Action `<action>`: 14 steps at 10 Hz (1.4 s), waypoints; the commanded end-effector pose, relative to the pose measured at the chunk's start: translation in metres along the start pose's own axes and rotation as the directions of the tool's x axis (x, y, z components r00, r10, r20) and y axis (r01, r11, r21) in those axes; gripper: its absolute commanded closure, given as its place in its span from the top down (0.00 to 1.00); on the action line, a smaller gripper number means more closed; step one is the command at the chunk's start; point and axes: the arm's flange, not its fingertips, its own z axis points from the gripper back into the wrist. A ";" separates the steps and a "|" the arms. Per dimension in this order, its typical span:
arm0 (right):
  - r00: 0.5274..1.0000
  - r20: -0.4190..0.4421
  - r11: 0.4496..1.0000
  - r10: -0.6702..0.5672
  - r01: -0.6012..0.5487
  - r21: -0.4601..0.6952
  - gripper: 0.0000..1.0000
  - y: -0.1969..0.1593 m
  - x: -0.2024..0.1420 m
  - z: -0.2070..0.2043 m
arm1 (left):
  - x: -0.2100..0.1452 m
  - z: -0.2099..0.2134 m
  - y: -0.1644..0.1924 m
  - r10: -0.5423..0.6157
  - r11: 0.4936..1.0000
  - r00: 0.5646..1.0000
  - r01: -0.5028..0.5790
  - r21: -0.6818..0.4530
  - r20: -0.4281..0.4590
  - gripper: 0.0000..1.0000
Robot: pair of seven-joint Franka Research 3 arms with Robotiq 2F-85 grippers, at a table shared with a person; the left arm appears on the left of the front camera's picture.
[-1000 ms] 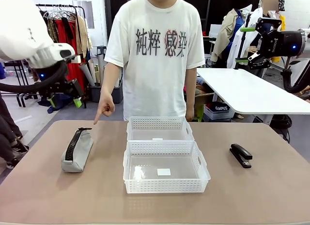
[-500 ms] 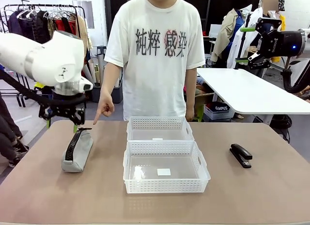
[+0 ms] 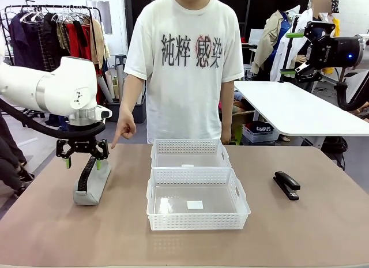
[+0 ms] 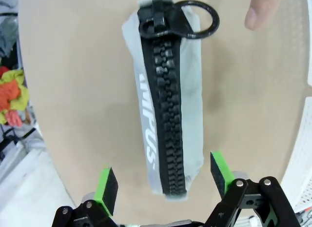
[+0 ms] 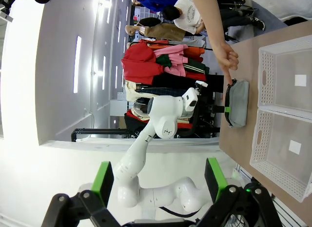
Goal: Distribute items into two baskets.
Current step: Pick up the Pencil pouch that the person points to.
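Observation:
A long grey pouch (image 3: pixel 92 180) with a black zipper lies at the table's left. My left gripper (image 3: pixel 82 159) hangs open right above its far half, green fingers either side of the zipper. In the left wrist view the pouch (image 4: pixel 168 100) runs lengthwise between the open fingertips (image 4: pixel 108 184) of the gripper (image 4: pixel 163 180). A person's finger (image 3: pixel 117 139) points at the pouch's far end. Two white lattice baskets stand empty in the middle, one far (image 3: pixel 190 146), one near (image 3: pixel 196 221). The black stapler (image 3: pixel 286 184) lies at the right. My right gripper (image 3: pixel 293 53) is open, high at the back right.
The person stands at the far edge behind the baskets. A white table (image 3: pixel 300 109) is at the back right and a clothes rack (image 3: pixel 57 31) at the back left. The right wrist view shows the pouch (image 5: pixel 238 102) and the baskets (image 5: pixel 287 51) from afar.
My left arm has come straight down, bringing its open gripper from high above the pouch to just over it. The pointing hand and right arm stay still.

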 end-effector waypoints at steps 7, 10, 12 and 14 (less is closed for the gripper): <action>1.000 0.000 1.000 0.000 0.000 0.000 1.00 0.001 0.000 0.000 | 0.004 -0.025 0.003 -0.035 0.996 0.996 0.042 -0.084 0.086 0.70; 1.000 0.000 1.000 0.000 0.000 0.000 1.00 0.001 0.000 0.000 | 0.005 -0.023 0.006 -0.027 0.997 0.996 0.034 -0.073 0.088 0.11; 1.000 0.000 1.000 0.000 0.000 0.000 1.00 0.001 0.000 0.000 | 0.003 -0.020 0.006 -0.026 0.997 0.995 0.032 -0.066 0.093 0.00; 1.000 0.000 1.000 0.000 0.000 0.000 1.00 0.001 0.000 0.000 | -0.005 -0.008 0.001 -0.036 0.997 0.994 0.042 -0.057 0.098 0.00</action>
